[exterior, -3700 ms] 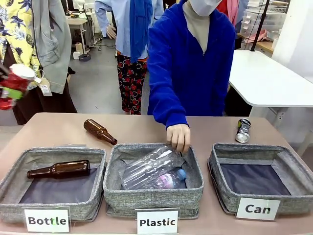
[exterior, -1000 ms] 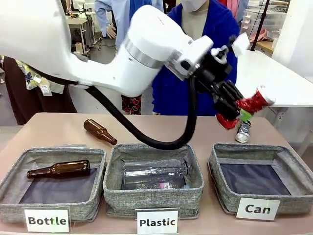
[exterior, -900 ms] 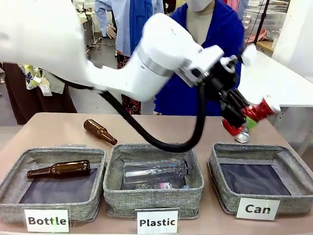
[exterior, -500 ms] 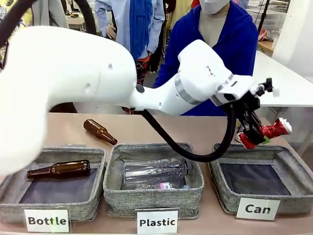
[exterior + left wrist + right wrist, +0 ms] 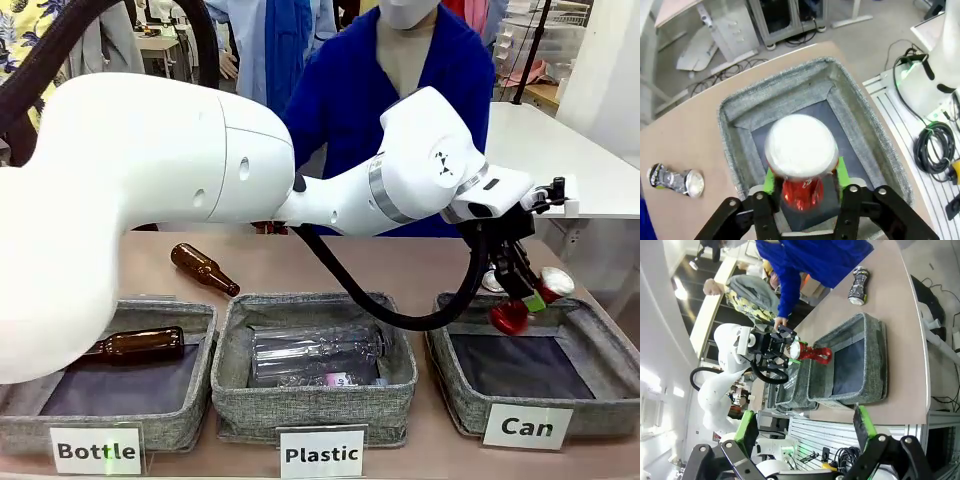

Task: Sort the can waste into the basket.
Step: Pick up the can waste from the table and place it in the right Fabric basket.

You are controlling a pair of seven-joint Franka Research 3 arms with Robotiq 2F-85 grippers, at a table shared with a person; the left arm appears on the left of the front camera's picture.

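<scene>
Setting: a beige tabletop [image 5: 300, 262] in a workroom; a person [image 5: 370, 90] in a blue top stands at its far side, facing the robot.
Left claw [image 5: 802, 189]: closed on the red can [image 5: 800, 147], with one green pad against each side of it; the white arm [image 5: 330, 195] reaches across from the left to the right end of the tabletop.
Red can: crushed, shiny red with a silver end; the left claw holds it tilted in the air, silver end higher, above the far part of the basket [image 5: 465, 400].
Basket: a grey woven-fabric bin with a white label reading "Can", at the right end of the near row; in the left wrist view its dark lining lies straight below the held can.
Silver can [image 5: 675, 179]: crushed, with dark print; it lies on its side on the tabletop just beyond the basket's far wall, apart from it.
Right claw [image 5: 805, 429]: open, with green-padded fingers spread wide and nothing between them, well apart from the basket.
Middle bin [image 5: 240, 405]: same fabric, labelled "Plastic"; clear plastic bottles [image 5: 315, 352] lie in it.
Left bin [image 5: 175, 425]: labelled "Bottle"; a brown glass bottle [image 5: 135, 345] lies on its side in it, partly behind the arm.
Loose bottle [image 5: 203, 268]: a second brown one, lying on its side on the tabletop behind the left and middle bins.
</scene>
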